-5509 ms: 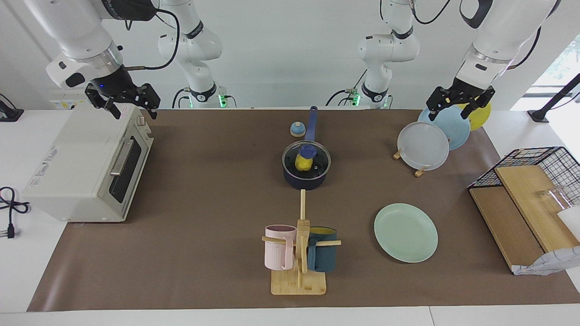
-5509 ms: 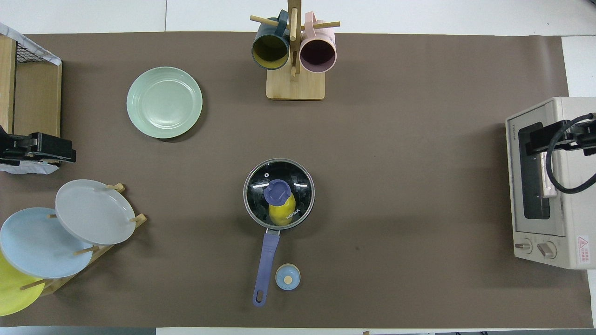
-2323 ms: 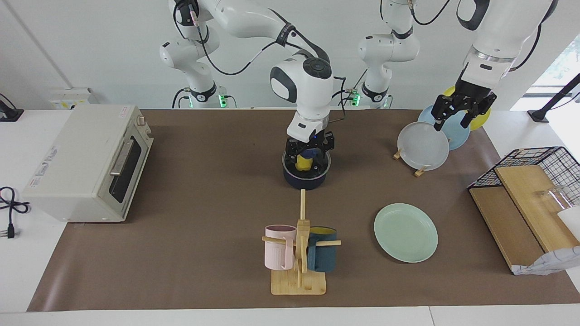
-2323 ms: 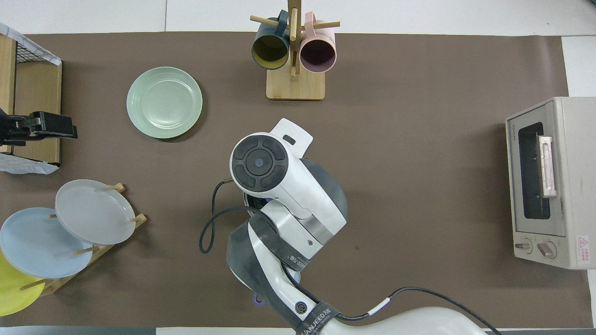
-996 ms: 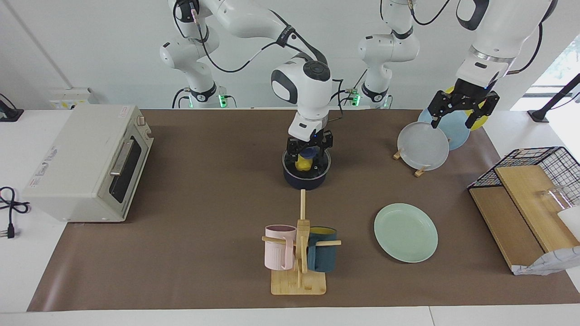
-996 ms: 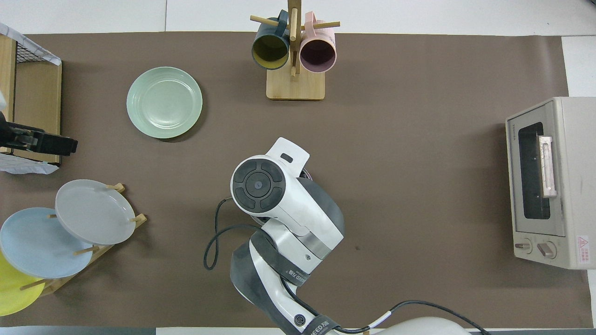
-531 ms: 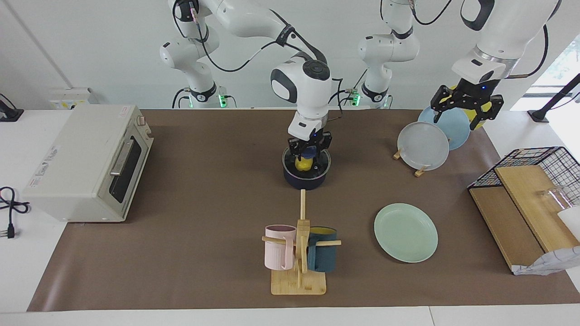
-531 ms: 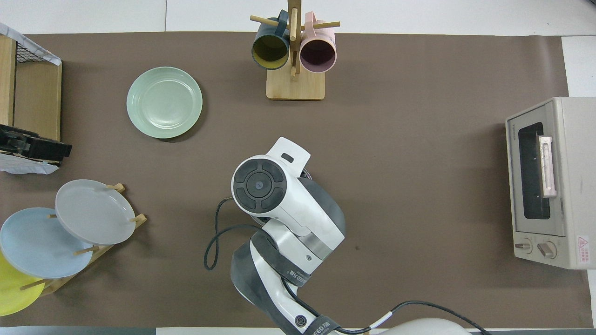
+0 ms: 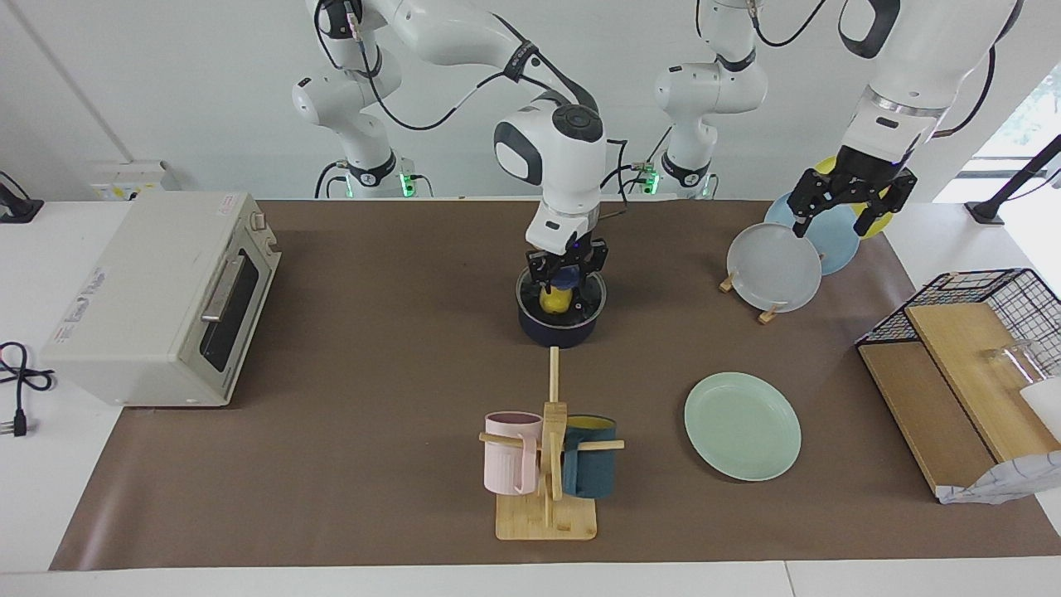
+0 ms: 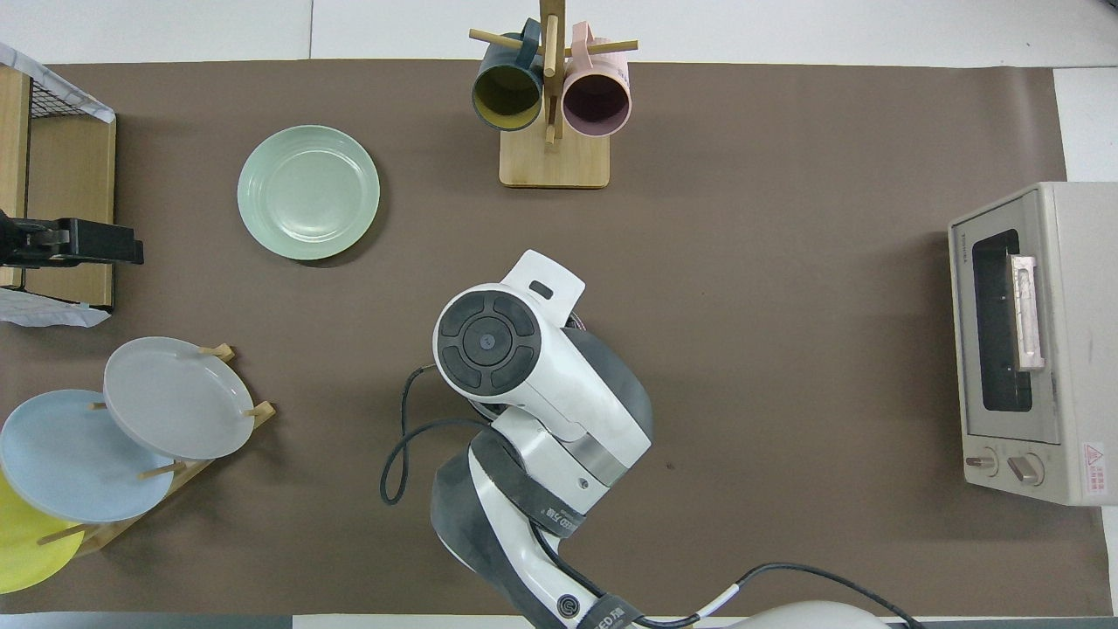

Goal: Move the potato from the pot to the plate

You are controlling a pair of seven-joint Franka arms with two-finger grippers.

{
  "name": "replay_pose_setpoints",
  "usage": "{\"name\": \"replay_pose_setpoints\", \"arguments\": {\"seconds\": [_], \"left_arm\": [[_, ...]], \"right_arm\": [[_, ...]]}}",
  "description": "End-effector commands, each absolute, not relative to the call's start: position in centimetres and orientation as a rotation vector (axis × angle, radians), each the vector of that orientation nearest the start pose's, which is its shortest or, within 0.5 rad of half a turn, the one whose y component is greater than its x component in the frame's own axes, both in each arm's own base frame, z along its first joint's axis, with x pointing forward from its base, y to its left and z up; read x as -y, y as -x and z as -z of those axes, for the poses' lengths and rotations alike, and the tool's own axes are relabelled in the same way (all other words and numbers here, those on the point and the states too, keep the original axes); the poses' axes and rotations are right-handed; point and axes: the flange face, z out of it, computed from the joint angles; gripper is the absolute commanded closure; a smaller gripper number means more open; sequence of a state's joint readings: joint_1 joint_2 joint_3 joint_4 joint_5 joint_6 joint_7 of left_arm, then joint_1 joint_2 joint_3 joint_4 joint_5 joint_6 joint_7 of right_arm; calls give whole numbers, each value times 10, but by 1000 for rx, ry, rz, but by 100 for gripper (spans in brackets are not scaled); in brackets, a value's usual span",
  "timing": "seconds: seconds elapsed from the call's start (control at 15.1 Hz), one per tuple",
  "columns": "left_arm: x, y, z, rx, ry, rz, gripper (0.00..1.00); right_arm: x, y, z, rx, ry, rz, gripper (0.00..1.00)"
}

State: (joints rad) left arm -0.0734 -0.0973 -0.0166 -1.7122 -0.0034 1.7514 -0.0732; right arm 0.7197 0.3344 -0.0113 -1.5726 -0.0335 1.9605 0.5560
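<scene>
I see my right tool (image 9: 566,278) at the centre of the facing frame, clamped on the blue knob of the glass lid (image 9: 578,305) that covers the pot (image 9: 557,330), with the potato (image 9: 554,301) inside under the lid. My left tool (image 9: 846,206) waits spread open over the plate rack (image 9: 767,313) at upper right, and the plate (image 9: 743,425) lies bare at lower right.

We see a wooden mug rack (image 9: 546,489) mid-table, a pink mug (image 9: 511,452) and a dark teal mug (image 9: 589,468) hanging on it. From the mug rack, a toaster oven (image 9: 157,298) sits toward the right arm's end; toward the left arm's end stand a plate stand (image 9: 767,313), holding grey (image 9: 773,267), blue (image 9: 831,236) and yellow plates, and a wire basket (image 9: 982,303).
</scene>
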Motion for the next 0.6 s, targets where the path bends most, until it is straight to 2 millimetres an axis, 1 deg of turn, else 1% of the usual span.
{"name": "replay_pose_setpoints", "arguments": {"seconds": [0.0,0.07,0.13,0.2,0.27,0.33,0.4,0.46,0.53], "left_arm": [[54,-529,-624,-26,3159,235,0],[56,-527,-626,-28,3159,235,0],[57,-526,-622,-31,3159,223,0],[58,-526,-622,-23,3159,225,0],[69,-524,-621,-40,3163,220,0],[85,-522,-620,-71,3165,209,0],[107,-518,-613,-76,3169,184,0],[133,-513,-605,-23,3177,168,0],[162,-504,-594,29,3181,140,0]], "right_arm": [[-396,-526,-479,209,3131,120,60],[-384,-533,-481,223,3134,114,60],[-369,-542,-479,249,3137,105,60],[-343,-556,-481,262,3140,102,60],[-316,-567,-481,279,3144,95,60],[-292,-578,-481,300,3140,72,60],[-263,-587,-482,330,3114,23,60],[-235,-597,-480,364,3098,4,60],[-201,-606,-472,398,3097,-20,60]]}}
